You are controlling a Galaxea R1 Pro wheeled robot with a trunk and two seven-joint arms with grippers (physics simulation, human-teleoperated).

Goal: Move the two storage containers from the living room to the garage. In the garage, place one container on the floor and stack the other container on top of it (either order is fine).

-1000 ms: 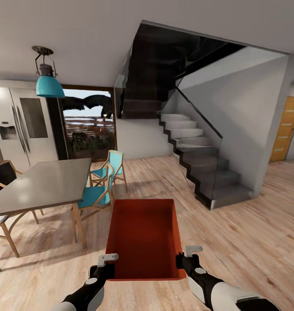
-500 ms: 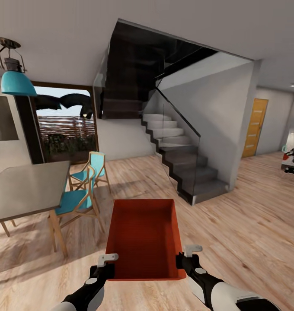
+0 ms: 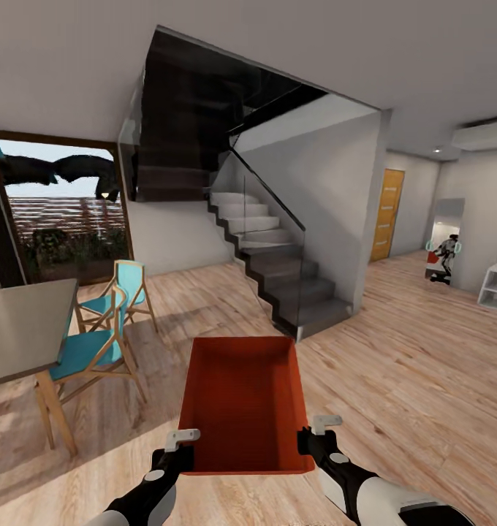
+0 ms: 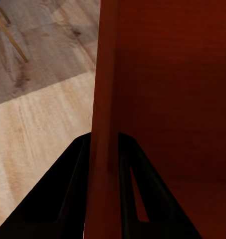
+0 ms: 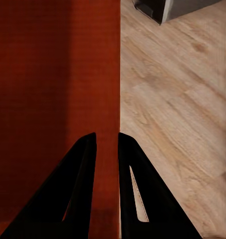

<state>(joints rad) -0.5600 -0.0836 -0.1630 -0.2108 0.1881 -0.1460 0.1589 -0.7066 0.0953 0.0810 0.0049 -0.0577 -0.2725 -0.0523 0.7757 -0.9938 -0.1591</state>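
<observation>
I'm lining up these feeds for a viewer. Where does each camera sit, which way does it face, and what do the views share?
Head view: on the robot's head, looking forward and down over both forearms, the left claw and right claw, the storage container, the staircase and wood floor.
Left wrist view: on the left arm, looking along the fingers straddling the container's wall.
Right wrist view: on the right arm, fingers astride the opposite wall.
Shared: all three show the container and plank floor.
</observation>
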